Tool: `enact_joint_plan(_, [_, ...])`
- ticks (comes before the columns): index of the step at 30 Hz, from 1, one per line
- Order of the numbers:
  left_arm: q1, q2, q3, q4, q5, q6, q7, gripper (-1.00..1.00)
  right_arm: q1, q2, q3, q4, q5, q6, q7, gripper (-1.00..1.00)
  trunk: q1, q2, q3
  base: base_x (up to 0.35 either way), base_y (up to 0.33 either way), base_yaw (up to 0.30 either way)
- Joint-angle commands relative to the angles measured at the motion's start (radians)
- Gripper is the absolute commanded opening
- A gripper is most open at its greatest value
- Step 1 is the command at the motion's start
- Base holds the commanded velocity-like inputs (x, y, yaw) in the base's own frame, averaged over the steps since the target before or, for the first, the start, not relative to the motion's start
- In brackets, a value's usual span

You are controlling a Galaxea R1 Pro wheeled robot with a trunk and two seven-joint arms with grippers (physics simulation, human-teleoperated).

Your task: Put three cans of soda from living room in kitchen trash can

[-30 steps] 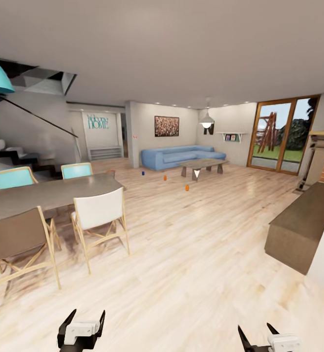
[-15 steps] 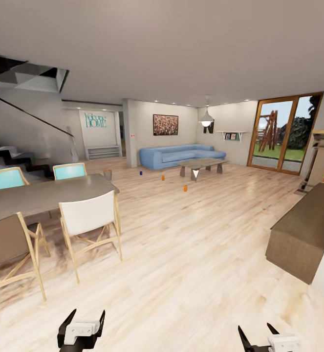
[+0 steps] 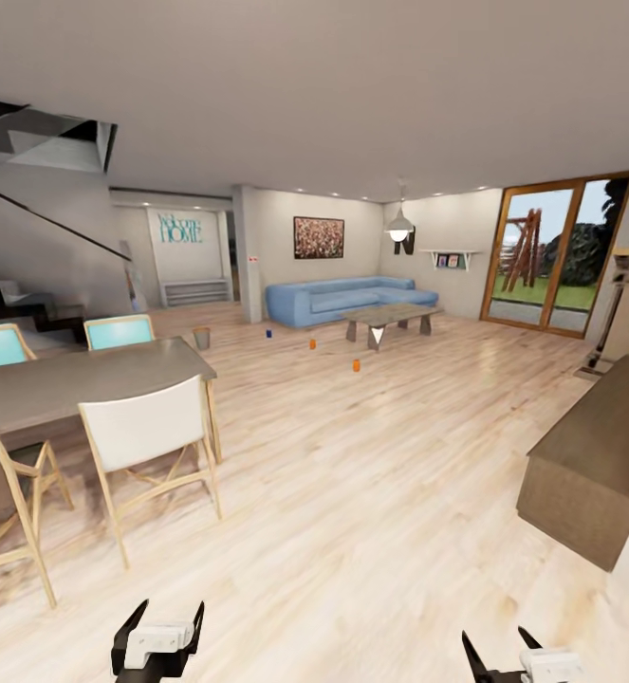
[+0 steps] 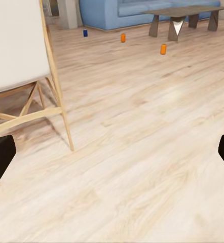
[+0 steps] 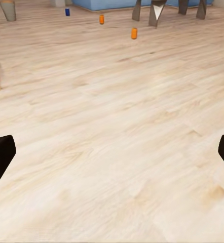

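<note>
Two orange soda cans stand on the wood floor of the living room ahead, one [image 3: 356, 365] in front of the coffee table and one [image 3: 312, 344] further back; the left wrist view has them too [image 4: 163, 49] [image 4: 123, 37]. Beyond these, near the sofa, stands a small dark-blue can [image 3: 268, 333]. A grey tapered trash can [image 3: 201, 338] sits on the floor past the dining table, seen also in the right wrist view [image 5: 8, 9]. My left gripper [image 3: 172, 607] and right gripper [image 3: 494, 637] hang low and open, holding nothing, far from the cans.
A dining table [image 3: 86, 375] with a white chair [image 3: 148, 432] and other chairs is close on the left. A low brown cabinet [image 3: 594, 455] stands on the right. Blue sofa [image 3: 338, 299], coffee table [image 3: 390, 315] and stairs [image 3: 20, 304] lie further off. Open wood floor runs between.
The whole view has shifted: the table and chairs have slid left and down, and the trash can has come out from behind the table. The cans and grippers hold their places.
</note>
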Motion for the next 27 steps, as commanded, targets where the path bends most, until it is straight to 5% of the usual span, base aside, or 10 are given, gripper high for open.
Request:
enact_joint_plan(1, [0.000,0.000,0.000,0.000,0.000,0.000,0.000,1.00,0.000,0.000,0.000,0.000,0.000,0.000,0.000,1.00,0.000,0.000,-0.002,0.299,-0.173,0.000])
enact_joint_plan(27, [0.001,0.000,0.000,0.000,0.000,-0.002,0.000,1.00,0.000,0.000,0.000,0.000,0.007,0.000,0.001,1.00,0.000,0.000,-0.019,0.299,-0.172,0.000])
